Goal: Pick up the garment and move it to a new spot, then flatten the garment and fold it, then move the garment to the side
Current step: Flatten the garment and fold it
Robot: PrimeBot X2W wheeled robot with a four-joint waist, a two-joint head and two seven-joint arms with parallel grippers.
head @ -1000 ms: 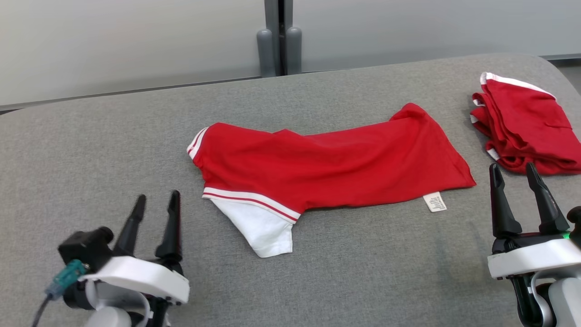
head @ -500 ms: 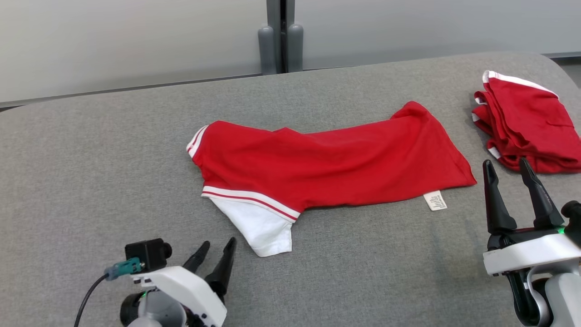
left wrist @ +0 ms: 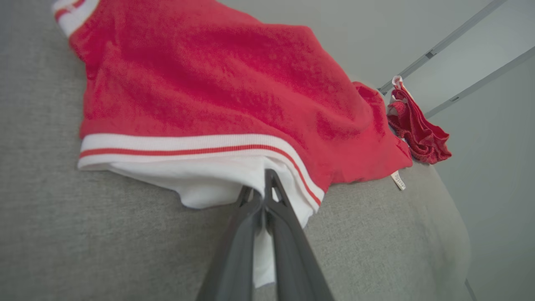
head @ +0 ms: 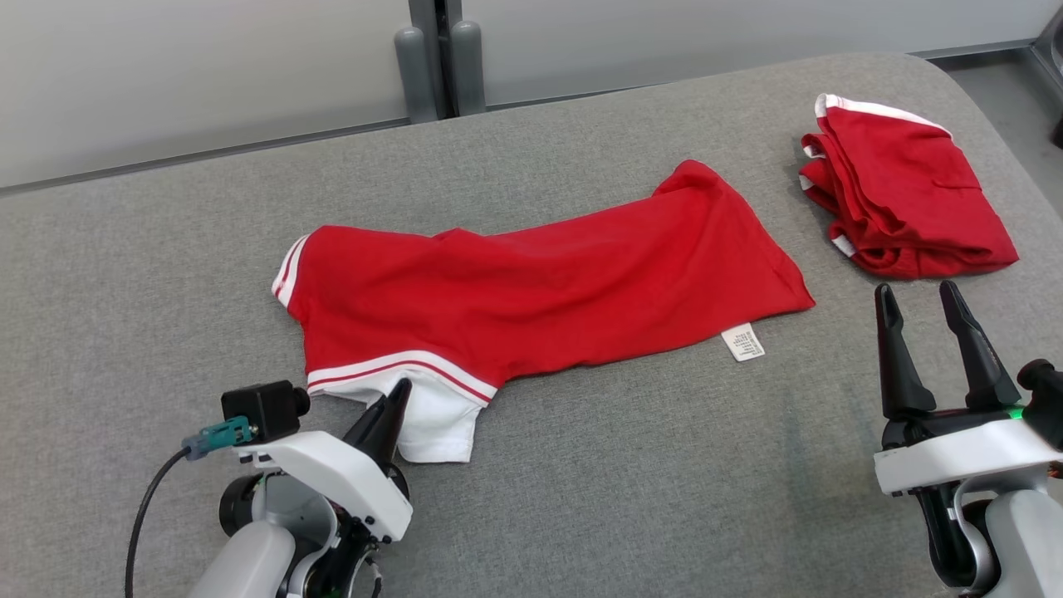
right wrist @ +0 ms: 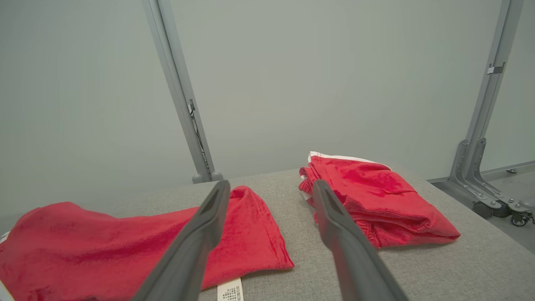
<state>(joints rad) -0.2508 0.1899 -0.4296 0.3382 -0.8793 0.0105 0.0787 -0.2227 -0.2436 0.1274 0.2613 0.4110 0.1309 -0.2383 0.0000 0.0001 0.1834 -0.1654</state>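
Two red garments lie on the grey fabric-covered worktop (head: 631,482). A folded red bundle with white trim (head: 905,199) sits at the far right, apparently set aside. The red shirt with white striped cuffs (head: 531,282) is spread lengthwise across the middle. The left end effector (head: 395,397) lies low at the shirt's near edge, its fingers pinched nearly together on the white panel (head: 440,423). In the left wrist view, cloth shows between them. This looks like a corner grip for lifting and folding the panel over onto the shirt. The right end effector (head: 914,291) hovers with fingers spread and holds nothing. It sits near the white care label (head: 742,342), well placed to take that end.
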